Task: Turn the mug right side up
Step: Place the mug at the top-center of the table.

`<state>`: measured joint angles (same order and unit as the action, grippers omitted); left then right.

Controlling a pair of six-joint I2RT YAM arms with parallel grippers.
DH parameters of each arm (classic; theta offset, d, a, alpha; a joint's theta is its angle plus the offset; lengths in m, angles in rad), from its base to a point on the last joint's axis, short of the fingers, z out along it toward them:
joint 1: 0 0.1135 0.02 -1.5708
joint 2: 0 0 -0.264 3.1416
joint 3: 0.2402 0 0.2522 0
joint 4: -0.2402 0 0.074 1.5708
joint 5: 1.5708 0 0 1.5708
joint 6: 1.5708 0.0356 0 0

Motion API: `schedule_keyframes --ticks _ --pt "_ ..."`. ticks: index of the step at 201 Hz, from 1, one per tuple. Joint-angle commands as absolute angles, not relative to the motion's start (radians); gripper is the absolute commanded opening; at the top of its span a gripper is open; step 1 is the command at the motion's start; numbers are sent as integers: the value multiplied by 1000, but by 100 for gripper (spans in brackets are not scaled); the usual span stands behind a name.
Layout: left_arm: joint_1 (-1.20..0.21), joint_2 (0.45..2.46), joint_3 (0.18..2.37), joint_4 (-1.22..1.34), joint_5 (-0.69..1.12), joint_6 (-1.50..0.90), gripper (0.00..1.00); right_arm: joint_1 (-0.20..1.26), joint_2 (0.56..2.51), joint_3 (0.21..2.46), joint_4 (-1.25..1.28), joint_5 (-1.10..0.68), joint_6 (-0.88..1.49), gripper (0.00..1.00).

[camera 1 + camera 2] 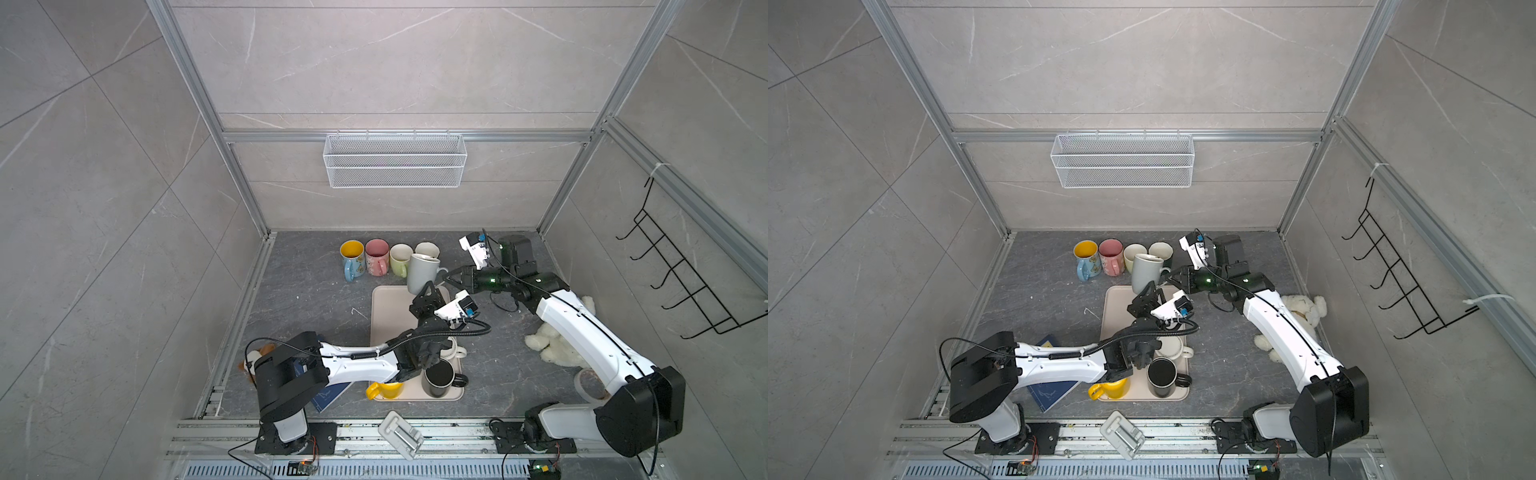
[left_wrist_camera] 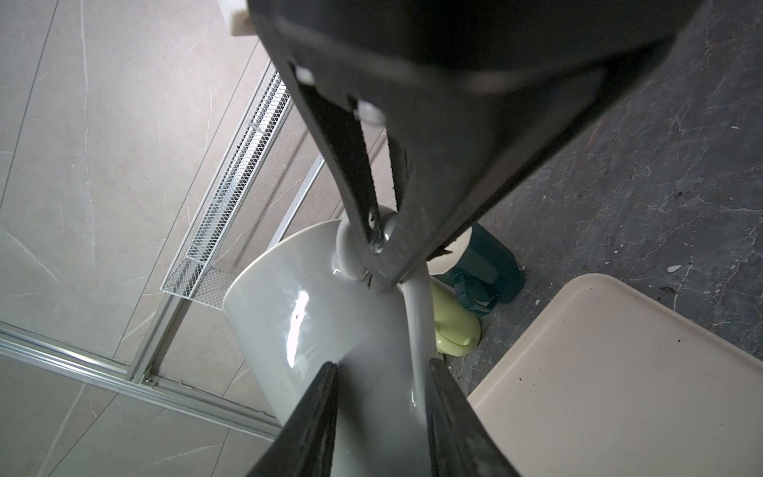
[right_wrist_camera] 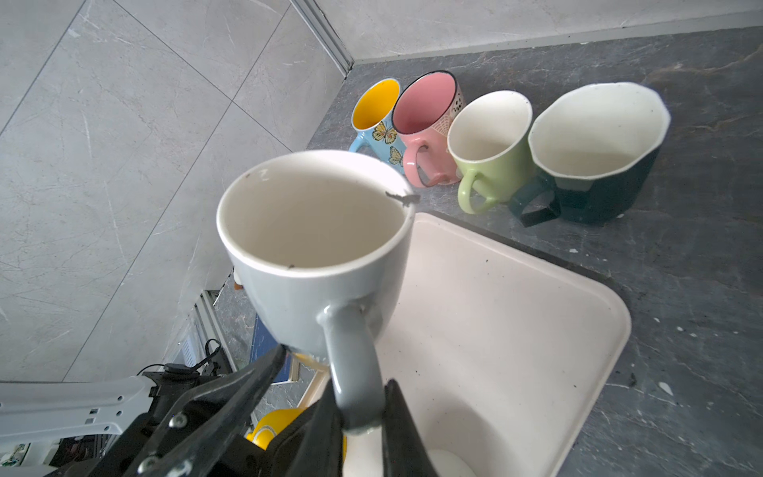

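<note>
Top views, both: dark stone table (image 1: 311,299) at the bottom, white wire basket (image 1: 395,160) hung on the back wall. On the table a beige tray (image 1: 388,316); carries a black mug (image 1: 438,376), a white mug (image 1: 455,351) and, at its near left corner, a yellow mug (image 1: 386,390). Over the tray's far edge the gray mug (image 1: 422,274): aloft, upright, mouth up, white inside with a few dark specks. Right gripper (image 1: 446,276) clenched on its handle. Left gripper (image 1: 430,291) beneath, jaws parted, straddling the handle's lower end. Behind, in a row, mouths up, seen from the right wrist: dark green mug (image 3: 598,144), light green mug (image 3: 491,165), pink mug (image 3: 429,124), blue mug (image 3: 377,111) with yellow inside.
</note>
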<state>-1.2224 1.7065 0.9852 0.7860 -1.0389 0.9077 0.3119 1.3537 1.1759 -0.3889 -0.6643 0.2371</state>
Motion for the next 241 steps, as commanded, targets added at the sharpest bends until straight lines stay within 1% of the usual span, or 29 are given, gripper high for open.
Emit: schedule_keyframes --ticks 1,66,109,241 --pt "-1222 1707 1077 901 -1012 943 39 372 1361 1154 -398 -700 237 0" --pt "-1221 1708 1070 913 -1032 963 40 372 1362 1149 -400 -661 248 0" --pt "-1222 1700 1062 913 -1040 963 43 373 1364 1150 -400 -633 256 0" --pt "-1221 1664 1042 849 -1053 933 43 373 1374 1158 -415 -552 291 0"
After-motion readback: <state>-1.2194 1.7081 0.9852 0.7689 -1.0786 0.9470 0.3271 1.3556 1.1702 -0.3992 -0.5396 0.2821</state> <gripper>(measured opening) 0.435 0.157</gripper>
